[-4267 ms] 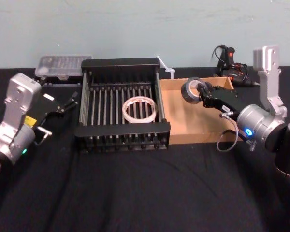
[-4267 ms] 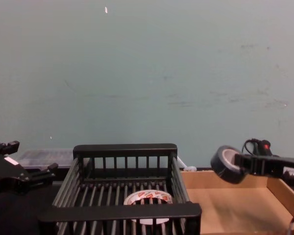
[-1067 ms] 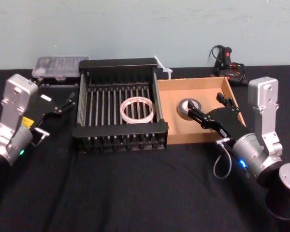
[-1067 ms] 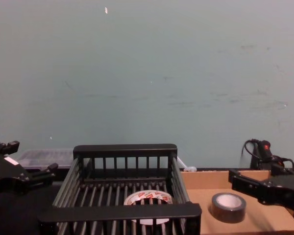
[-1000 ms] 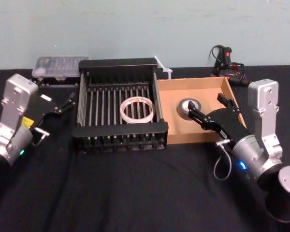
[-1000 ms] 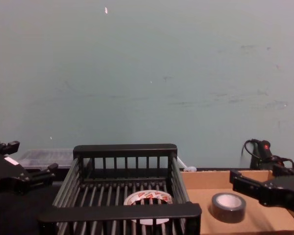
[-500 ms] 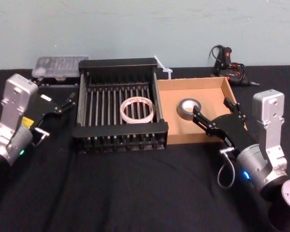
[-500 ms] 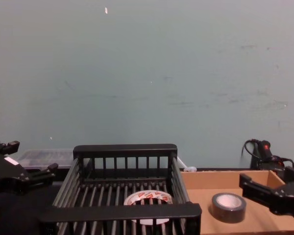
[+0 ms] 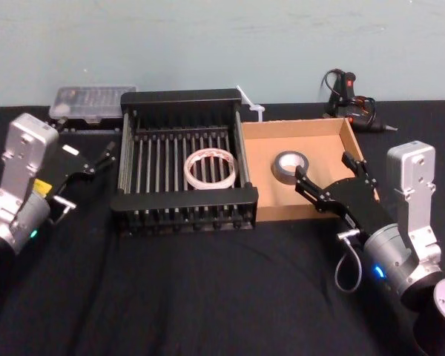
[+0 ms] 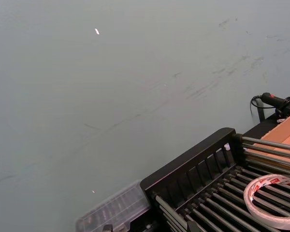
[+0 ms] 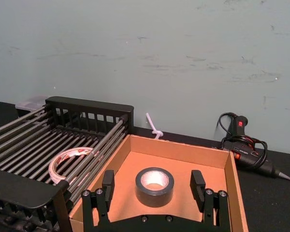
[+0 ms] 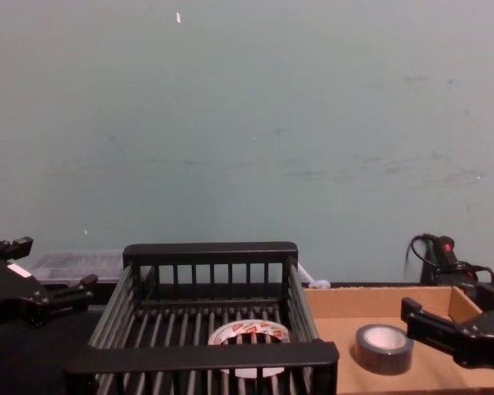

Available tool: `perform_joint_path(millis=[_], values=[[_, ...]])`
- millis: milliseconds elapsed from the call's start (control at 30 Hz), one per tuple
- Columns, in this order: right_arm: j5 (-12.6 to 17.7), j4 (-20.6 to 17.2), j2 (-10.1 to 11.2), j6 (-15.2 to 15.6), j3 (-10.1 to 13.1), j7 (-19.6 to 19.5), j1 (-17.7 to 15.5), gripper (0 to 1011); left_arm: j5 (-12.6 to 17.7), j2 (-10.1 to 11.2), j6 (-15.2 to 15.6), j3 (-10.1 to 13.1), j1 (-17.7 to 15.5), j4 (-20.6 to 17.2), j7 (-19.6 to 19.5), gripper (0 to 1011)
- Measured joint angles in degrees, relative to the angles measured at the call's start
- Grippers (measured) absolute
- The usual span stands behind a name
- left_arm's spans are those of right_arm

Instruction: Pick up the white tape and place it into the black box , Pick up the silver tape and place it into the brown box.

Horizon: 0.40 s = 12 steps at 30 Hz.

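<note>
My right gripper (image 9: 328, 182) is spread wide, empty, at the brown box (image 9: 265, 209) edge: silver tape (image 9: 290, 164) lies flat inside. White tape (image 9: 211, 167) sits in black box (image 9: 185, 96). Left gripper (image 9: 95, 159) spread, parked beside it.

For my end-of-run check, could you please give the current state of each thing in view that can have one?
white tape: flat in the black box
silver tape: flat in the brown box, free
right tool: open, empty, over the brown box's near wall
left tool: open, empty, left of the black box
</note>
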Motion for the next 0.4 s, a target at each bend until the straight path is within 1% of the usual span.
perform_joint_path(millis=[400], values=[[0.14,0.00,0.00,0.13,-0.04,-0.15,0.03,1002,0.00,0.00,0.00,0.00,0.00,0.00,0.00,1001]])
